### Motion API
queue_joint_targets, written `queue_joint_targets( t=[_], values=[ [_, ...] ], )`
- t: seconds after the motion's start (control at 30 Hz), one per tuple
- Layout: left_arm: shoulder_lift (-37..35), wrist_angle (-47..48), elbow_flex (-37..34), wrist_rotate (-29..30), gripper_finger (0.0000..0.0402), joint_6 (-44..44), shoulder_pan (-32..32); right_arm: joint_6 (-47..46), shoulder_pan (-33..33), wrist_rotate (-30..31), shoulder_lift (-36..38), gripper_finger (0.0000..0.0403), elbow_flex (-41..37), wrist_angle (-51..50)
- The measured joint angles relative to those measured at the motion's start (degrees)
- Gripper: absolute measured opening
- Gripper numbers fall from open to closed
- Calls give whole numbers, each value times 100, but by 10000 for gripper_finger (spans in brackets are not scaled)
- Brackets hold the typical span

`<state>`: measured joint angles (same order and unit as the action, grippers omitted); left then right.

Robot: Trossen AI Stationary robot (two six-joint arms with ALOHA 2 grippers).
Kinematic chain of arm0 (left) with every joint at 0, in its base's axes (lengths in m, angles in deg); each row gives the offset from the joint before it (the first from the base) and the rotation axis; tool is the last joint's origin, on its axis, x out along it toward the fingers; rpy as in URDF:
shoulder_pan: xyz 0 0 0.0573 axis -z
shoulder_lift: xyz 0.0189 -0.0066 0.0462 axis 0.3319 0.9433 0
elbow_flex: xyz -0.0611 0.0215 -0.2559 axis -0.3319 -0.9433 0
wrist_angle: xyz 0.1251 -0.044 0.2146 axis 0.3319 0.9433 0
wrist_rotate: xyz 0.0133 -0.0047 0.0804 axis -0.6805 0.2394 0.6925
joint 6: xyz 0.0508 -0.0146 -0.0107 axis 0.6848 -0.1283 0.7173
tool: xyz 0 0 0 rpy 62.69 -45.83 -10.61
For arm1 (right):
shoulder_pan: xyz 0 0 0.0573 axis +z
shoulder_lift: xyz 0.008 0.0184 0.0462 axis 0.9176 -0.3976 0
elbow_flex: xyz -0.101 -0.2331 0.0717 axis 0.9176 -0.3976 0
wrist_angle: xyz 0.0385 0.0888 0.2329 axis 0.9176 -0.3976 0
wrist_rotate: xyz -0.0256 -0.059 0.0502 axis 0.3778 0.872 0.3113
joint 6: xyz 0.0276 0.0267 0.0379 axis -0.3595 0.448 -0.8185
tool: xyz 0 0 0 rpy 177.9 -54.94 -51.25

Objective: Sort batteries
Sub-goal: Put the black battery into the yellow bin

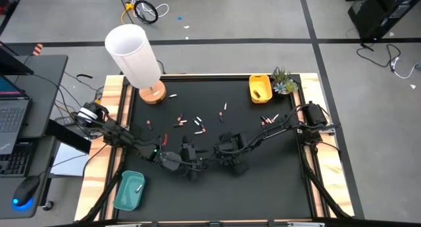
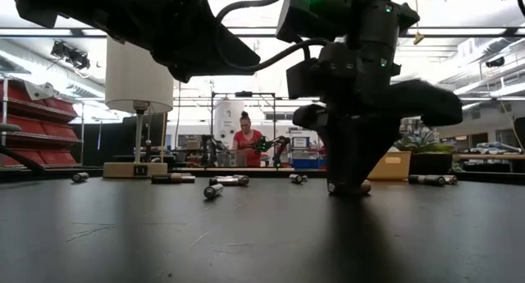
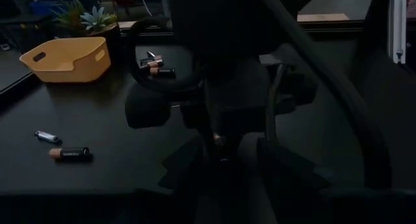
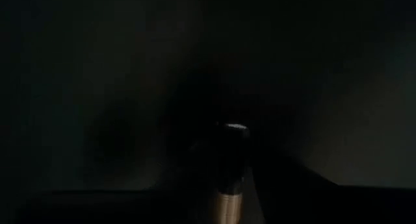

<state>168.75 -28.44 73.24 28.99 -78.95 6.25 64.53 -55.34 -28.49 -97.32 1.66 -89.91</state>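
Note:
Several batteries lie scattered on the black table (image 1: 217,187), some white (image 1: 197,122), some dark with coppery ends (image 1: 266,120). My right gripper (image 2: 349,172) stands down at the table's middle, shut on a dark battery (image 2: 349,187). My left gripper (image 1: 187,160) hovers just left of it, open and touching nothing. It faces the right gripper (image 3: 221,130) in the left wrist view. The teal tray (image 1: 128,191) at the near left holds a white battery. The yellow tray (image 1: 260,87) sits at the far right. My right gripper pinches the dark battery between its two fingers, about its middle (image 4: 224,185). The fingers come from above, pointing down, and lie across it. The battery lies flat on the table, both ends (image 2: 365,187) showing beside the fingers.
A white lamp (image 1: 141,62) on a wooden base stands at the far left of the table. A small potted plant (image 1: 283,81) sits beside the yellow tray. Loose batteries (image 3: 70,153) lie between the grippers and the far edge. A person (image 2: 246,139) sits in the room beyond.

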Motion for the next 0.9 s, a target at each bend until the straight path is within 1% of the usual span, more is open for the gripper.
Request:
queue_joint_targets(
  t=[0.13,0.37,0.57,0.73,0.9],
  values=[
    [0,-11,0,-4,161,-64,-12,-258,1,113,-2,24,0,-7],
    [-2,17,0,23,161,-117,-48,-608,1,115,68,23,-11,43],
    [-1,-54,0,199,161,-126,-49,-943,-14,210,438,23,-48,62],
    [-2,-143,0,268,161,-100,-48,-1264,-3,572,957,23,-39,157],
    [0,-149,0,302,161,57,-48,-1432,128,1179,1559,23,-26,395]
  ],
)
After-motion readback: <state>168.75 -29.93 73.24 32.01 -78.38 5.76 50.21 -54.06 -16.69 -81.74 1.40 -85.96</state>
